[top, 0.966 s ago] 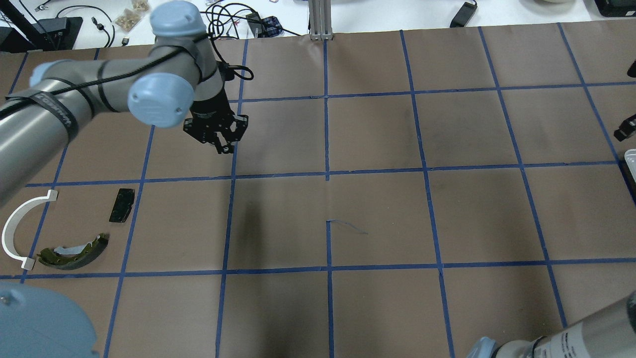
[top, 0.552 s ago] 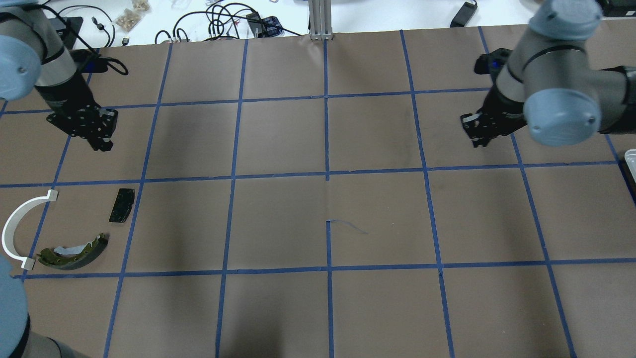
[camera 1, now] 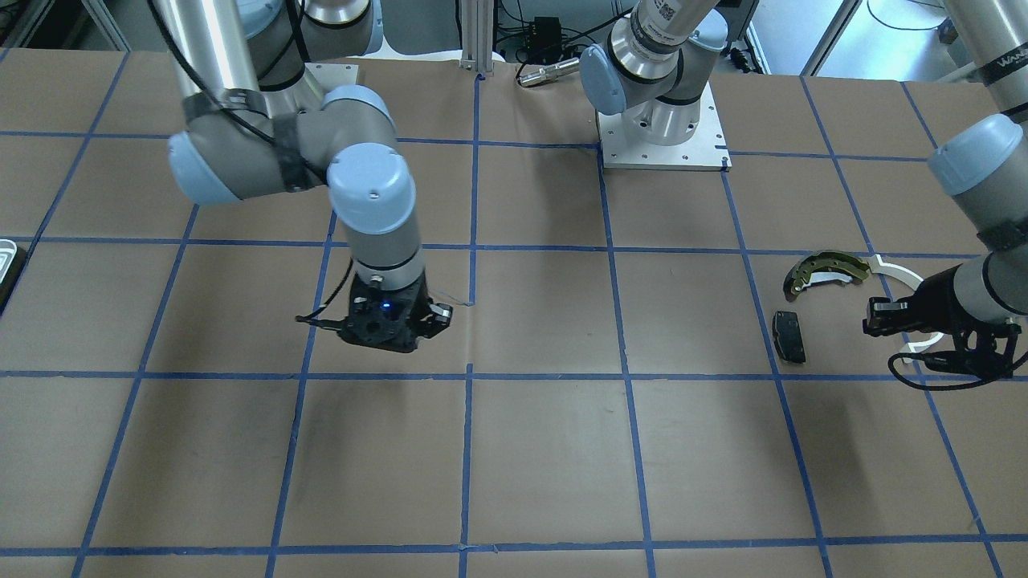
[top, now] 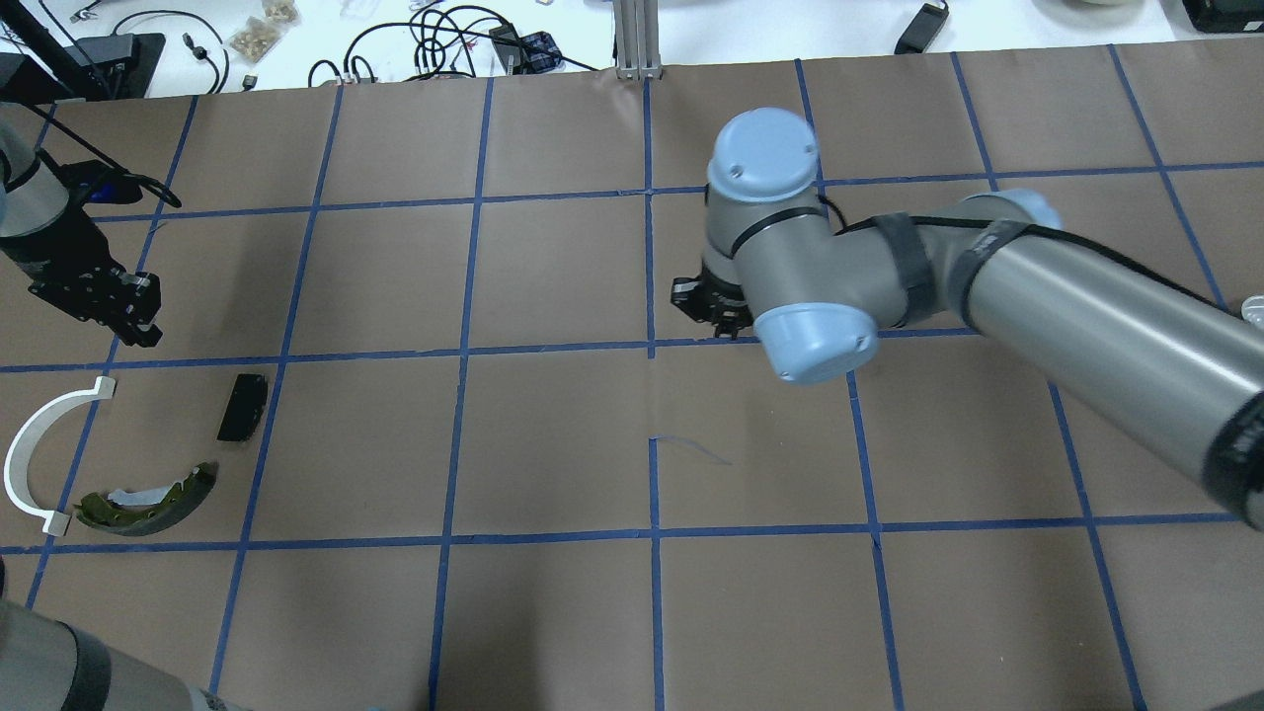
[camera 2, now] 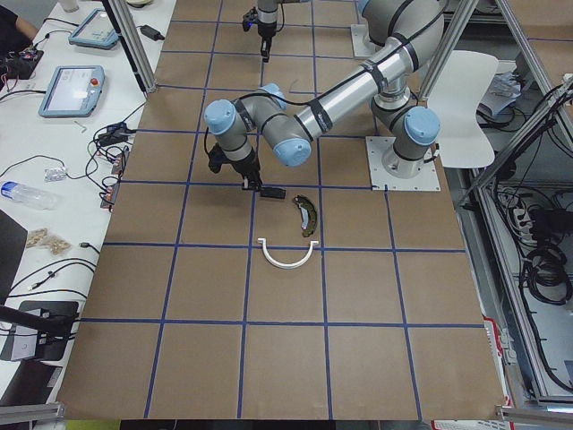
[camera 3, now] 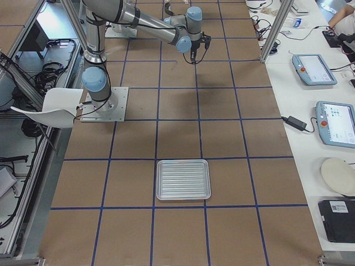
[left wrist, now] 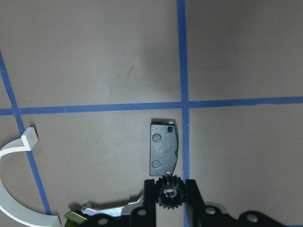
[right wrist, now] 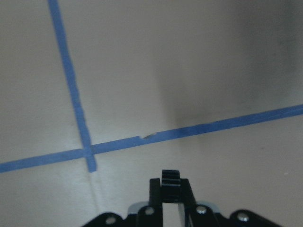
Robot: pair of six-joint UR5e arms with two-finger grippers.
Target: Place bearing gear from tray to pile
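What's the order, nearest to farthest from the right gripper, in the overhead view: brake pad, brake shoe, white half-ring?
From the right gripper:
1. Brake pad, rightmost of the three.
2. Brake shoe, lower, further left.
3. White half-ring, left edge.

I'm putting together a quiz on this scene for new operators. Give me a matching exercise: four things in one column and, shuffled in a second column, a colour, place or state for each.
Column one
1. left tool
2. brake pad
3. half-ring strip
4. tray

Column two
A. silver, ribbed
B. white, next to the brake shoe
C. shut on a small black gear
D. black, flat by a blue tape crossing

Pairs: 1-C, 2-D, 3-B, 4-A
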